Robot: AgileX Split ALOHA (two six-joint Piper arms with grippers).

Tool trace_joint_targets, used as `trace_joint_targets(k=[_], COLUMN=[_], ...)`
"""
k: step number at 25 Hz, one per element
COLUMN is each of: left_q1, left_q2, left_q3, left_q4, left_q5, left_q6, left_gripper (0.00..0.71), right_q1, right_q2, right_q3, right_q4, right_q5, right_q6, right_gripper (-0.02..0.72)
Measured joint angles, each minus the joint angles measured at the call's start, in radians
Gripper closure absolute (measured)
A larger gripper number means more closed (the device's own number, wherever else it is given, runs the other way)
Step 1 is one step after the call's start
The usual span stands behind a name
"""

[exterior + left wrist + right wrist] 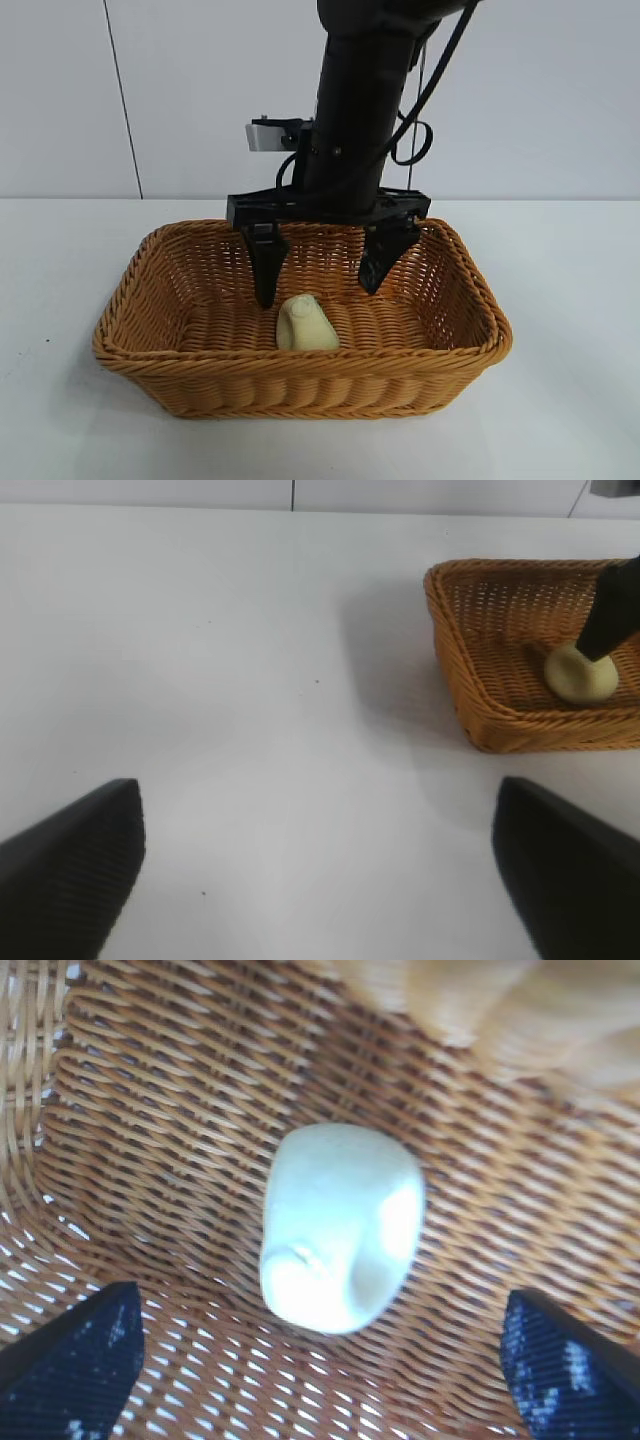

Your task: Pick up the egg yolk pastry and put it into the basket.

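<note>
White table [60, 300] under everything. Right gripper [325, 285] points down into the basket [300, 385], fingers [266, 270] spread wide and holding nothing; the pastry [306, 325] lies loose on the woven floor between them. Left gripper [320, 870] hovers wide open over bare table, well apart from the basket.

Lab-type setup: bare white table [570, 300], plain wall panels [220, 90].

1. White table [560, 420]: smooth matte surface (a few tiny dark specks show in the left wrist view).
2. Pale wall [200, 100]: panelled backdrop behind the table, with two thin dark vertical seams [120, 100].
</note>
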Motion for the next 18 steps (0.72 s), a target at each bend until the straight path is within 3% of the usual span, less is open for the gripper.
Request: trace_joint_targets(k=[3,9,13,18], left_q1=[0.0,0.0,0.0,0.0], left_q2=[0.0,0.0,0.0,0.0], left_q3=[0.0,0.0,0.0,0.0], left_q4=[0.0,0.0,0.0,0.0], left_q5=[0.0,0.0,0.0,0.0], left_q6=[0.0,0.0,0.0,0.001], left_gripper=[0.014,0.014,0.014,0.014], right_q1=[0.0,-0.003,-0.06,-0.223], right_q2=[-0.014,-0.028,-0.028,-0.028], right_q3=[-0.086,-0.182,-0.185,-0.185], right_q4=[-0.067,-0.192,-0.209,-0.217], right_q5=[0.067,0.075,0.08,0.082], right_q6=[0.02,0.081,0.085,0.083], right_gripper=[0.021,0.02,0.02,0.02])
